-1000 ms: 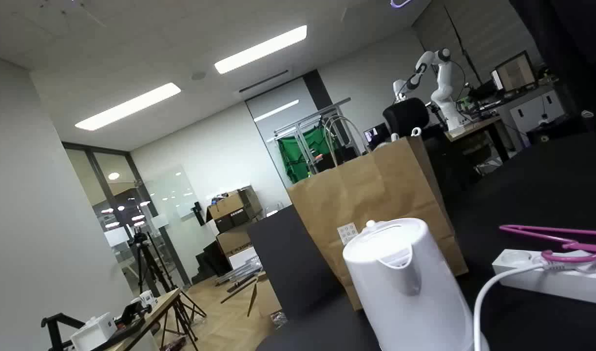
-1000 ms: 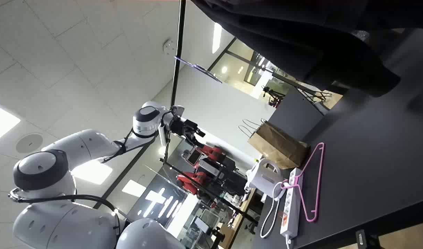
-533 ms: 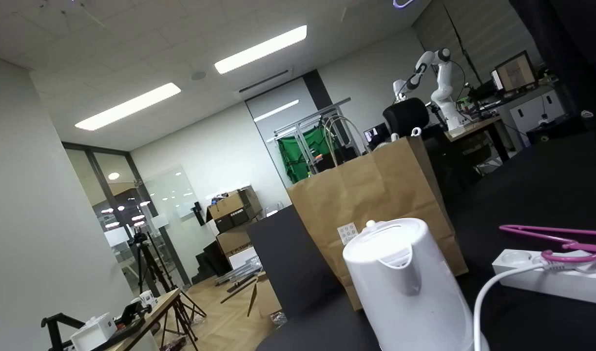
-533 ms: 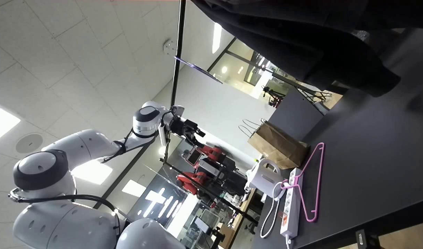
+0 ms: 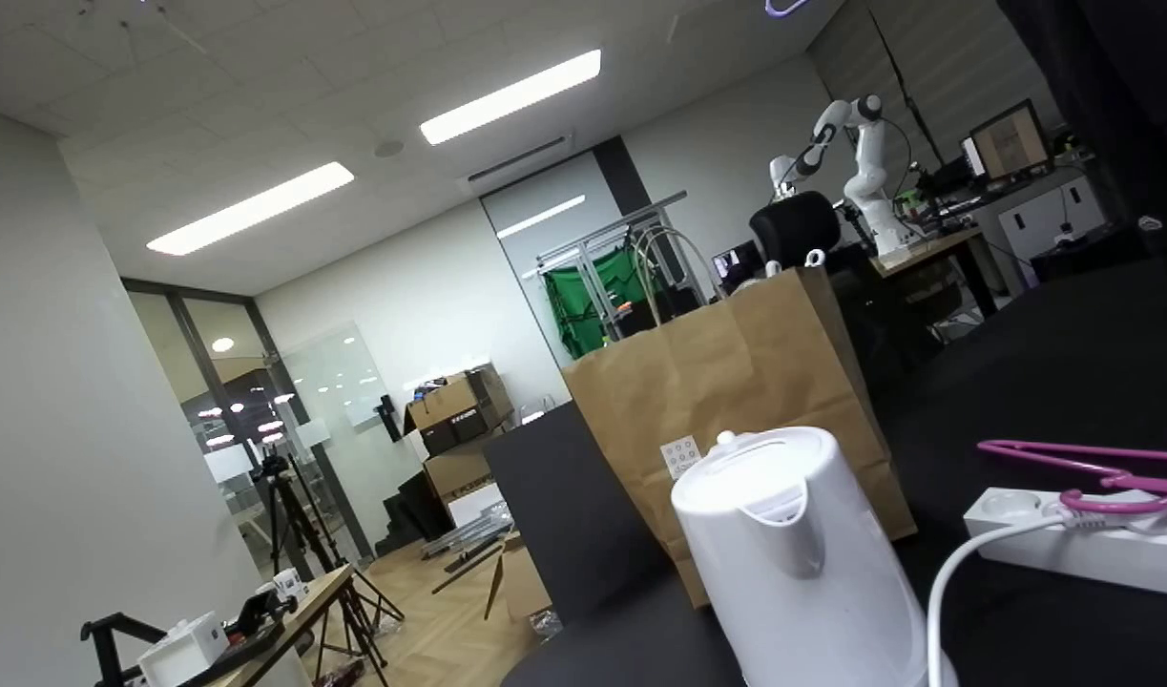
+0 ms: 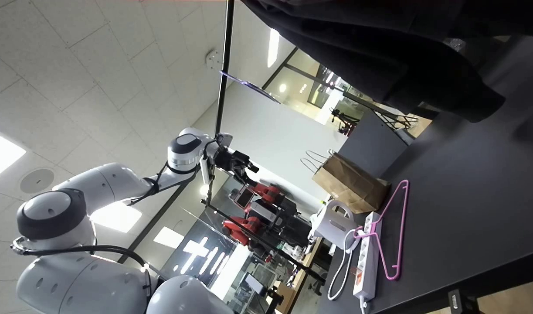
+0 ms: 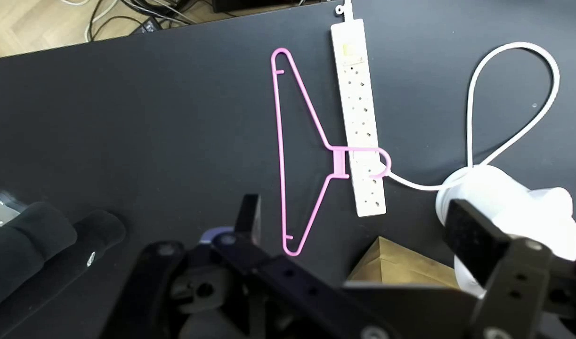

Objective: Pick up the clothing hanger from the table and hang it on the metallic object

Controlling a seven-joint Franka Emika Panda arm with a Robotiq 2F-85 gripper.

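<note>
The pink clothing hanger (image 7: 339, 162) lies flat on the dark table, its hook over a white power strip (image 7: 358, 103). It also shows in both exterior views (image 5: 1156, 485) (image 6: 403, 226). My gripper (image 7: 362, 228) is open and empty, fingers wide apart. In an exterior view the gripper (image 6: 250, 175) is high above the table, well apart from the hanger. A thin dark pole (image 6: 223, 74), perhaps the metallic object, runs behind the arm. A purple hanger (image 6: 249, 85) is beside the pole; part shows behind a finger in the wrist view (image 7: 214, 233).
A white kettle (image 5: 783, 553) with a white cable (image 7: 471, 103) and a brown paper bag (image 6: 349, 183) stand near the hanger. Dark clothing (image 6: 392, 56) hangs over the table. The table edge (image 7: 127, 40) shows in the wrist view.
</note>
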